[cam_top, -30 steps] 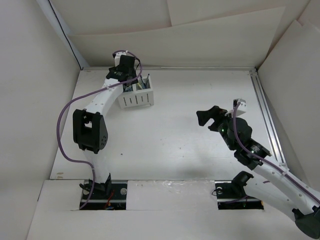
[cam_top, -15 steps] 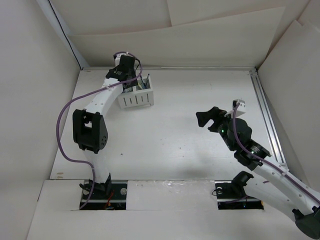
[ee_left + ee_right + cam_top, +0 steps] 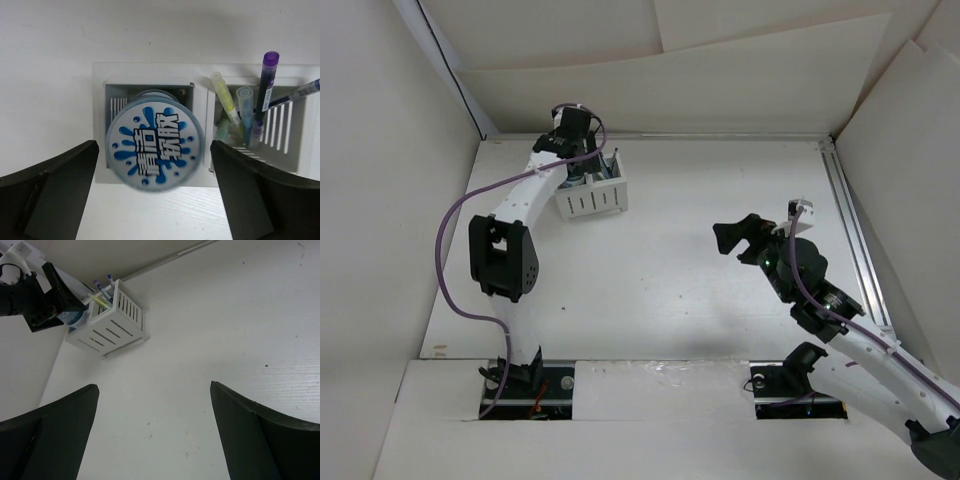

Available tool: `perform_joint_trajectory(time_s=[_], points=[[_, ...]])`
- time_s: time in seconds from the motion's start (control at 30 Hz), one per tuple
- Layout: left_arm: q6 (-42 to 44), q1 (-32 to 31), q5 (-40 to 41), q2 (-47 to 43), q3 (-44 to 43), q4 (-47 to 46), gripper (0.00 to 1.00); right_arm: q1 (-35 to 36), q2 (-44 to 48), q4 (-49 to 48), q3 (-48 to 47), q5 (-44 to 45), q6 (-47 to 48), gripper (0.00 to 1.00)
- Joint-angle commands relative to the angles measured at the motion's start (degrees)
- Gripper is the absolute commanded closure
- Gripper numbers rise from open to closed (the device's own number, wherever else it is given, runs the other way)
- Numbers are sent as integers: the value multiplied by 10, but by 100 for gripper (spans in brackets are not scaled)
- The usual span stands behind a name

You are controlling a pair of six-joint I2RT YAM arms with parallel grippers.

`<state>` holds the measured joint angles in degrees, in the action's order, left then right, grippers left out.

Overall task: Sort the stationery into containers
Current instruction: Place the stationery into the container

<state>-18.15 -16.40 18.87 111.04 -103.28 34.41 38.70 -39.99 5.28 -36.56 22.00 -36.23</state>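
While round blue-and-white lidded jar (image 3: 155, 150) sits at mouth of white slatted organizer (image 3: 200, 102) compartment beside thin coloured pens (image 3: 265, 95), left hand (image 3: 154, 146) straddles it, fingers apart, not gripping. Right hand (image 3: 154, 390) wide open, empty, over counter (image 3: 225, 315).

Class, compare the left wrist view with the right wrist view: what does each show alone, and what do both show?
Left wrist only: the printed top of the round jar at one compartment of the organizer. Right wrist only: the slatted outer sides of it and a wide stretch of table. Both: the organizer with pens standing in it.
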Motion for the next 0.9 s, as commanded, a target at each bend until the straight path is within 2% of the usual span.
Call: perform_joint_trajectory(time_s=[0.0,0.1,0.23,0.37,0.5,0.7,0.87], points=[[1,-4,0,-30,-23,4,0,2,7,-33,1,-5,5,1],[-11,-4,13,-63,3,-21,0,2,7,-33,1,-5,5,1],[-39,-4,13,-181,73,-101,0,2,7,-33,1,-5,5,1],[-83,-4,23,-291,168,-190,0,8,2,-33,1,7,5,1],[-119,18,12,-387,312,-240,0,8,7,-33,6,18,5,1],[-203,18,35,-524,469,-253,0,8,12,-33,11,45,5,1],[-210,18,63,-632,558,-221,0,8,17,-13,11,100,-8,1]])
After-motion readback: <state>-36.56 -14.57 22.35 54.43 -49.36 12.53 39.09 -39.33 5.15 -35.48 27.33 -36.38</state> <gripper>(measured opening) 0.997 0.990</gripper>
